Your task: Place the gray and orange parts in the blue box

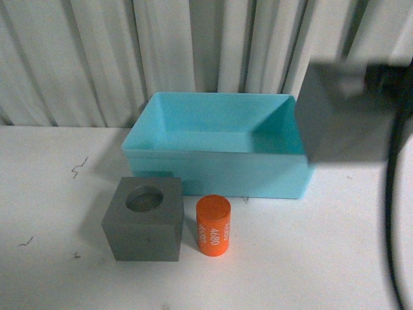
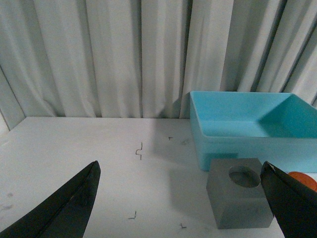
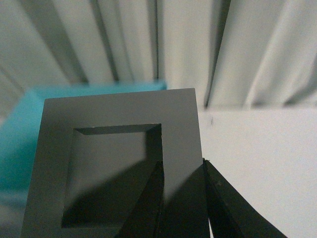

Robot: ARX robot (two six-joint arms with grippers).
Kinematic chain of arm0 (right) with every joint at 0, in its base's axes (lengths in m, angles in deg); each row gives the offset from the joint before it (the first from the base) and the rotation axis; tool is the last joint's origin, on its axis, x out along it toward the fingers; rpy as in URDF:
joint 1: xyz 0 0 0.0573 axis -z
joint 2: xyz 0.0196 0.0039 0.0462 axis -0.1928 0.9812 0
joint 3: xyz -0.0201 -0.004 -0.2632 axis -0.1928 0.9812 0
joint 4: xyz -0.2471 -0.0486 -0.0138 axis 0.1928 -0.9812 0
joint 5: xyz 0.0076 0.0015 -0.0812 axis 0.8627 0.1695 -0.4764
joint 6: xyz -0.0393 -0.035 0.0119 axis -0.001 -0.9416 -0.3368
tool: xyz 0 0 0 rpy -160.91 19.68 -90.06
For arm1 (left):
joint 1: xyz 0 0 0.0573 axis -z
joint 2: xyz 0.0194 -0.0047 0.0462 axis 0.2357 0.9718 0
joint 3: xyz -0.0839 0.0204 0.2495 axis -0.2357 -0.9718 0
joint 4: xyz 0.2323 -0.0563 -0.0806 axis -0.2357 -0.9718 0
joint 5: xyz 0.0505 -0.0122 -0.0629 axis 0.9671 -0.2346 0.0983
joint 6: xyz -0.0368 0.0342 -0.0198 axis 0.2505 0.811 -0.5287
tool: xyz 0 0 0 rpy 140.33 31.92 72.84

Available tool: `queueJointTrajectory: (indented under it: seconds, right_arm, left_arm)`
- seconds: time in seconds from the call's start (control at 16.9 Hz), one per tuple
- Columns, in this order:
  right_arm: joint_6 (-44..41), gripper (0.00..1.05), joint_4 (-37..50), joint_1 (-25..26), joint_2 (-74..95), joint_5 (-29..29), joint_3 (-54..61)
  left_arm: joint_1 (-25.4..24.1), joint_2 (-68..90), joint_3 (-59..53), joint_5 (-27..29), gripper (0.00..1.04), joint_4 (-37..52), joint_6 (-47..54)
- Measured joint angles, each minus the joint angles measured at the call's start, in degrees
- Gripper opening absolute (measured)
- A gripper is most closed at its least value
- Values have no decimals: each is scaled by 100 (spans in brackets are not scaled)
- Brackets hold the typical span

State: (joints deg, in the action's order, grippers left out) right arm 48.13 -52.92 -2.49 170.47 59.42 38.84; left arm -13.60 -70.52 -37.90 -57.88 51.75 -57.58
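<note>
The blue box [image 1: 284, 173] stands open and empty at the back of the white table. In front of it sit a gray cube with a round recess [image 1: 143, 219] and, to its right, an upright orange cylinder [image 1: 213, 227] printed "4680". My right gripper [image 3: 181, 171] is shut on one wall of the gray cube with the square recess [image 3: 119, 124], which hangs in the air by the box's right end [image 1: 345, 110]. My left gripper [image 2: 181, 186] is open high over the table, left of the round-recess cube [image 2: 238, 201] and the box [image 2: 233, 144].
A pleated white curtain [image 1: 97, 51] closes off the back of the table. A black cable [image 1: 392, 213] hangs down at the right. Small dark marks [image 1: 79, 166] dot the white tabletop [image 1: 310, 258] at the left.
</note>
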Motion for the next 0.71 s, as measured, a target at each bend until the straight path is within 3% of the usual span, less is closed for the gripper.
queueJointTrajectory:
  seconds: [0.12, 0.18, 0.24, 0.41, 0.71]
  right_arm:
    - [-459, 18, 654, 330, 417, 125, -1115]
    - [-796, 18, 1019, 376, 1449, 407, -1956]
    - [-824, 18, 785, 195, 2994, 540, -3139]
    - [-549, 18, 538, -4, 3781, 417, -4006]
    - [-76, 18, 168, -105, 4461, 205, -4295]
  left_arm:
    - [0, 0, 0, 2, 98, -2, 0]
    - [0, 0, 0, -4, 98, 0, 0]
    - [0, 0, 0, 0, 98, -2, 0]
    - [0, 0, 0, 2, 98, 0, 0]
    - [0, 0, 0, 0, 98, -2, 0]
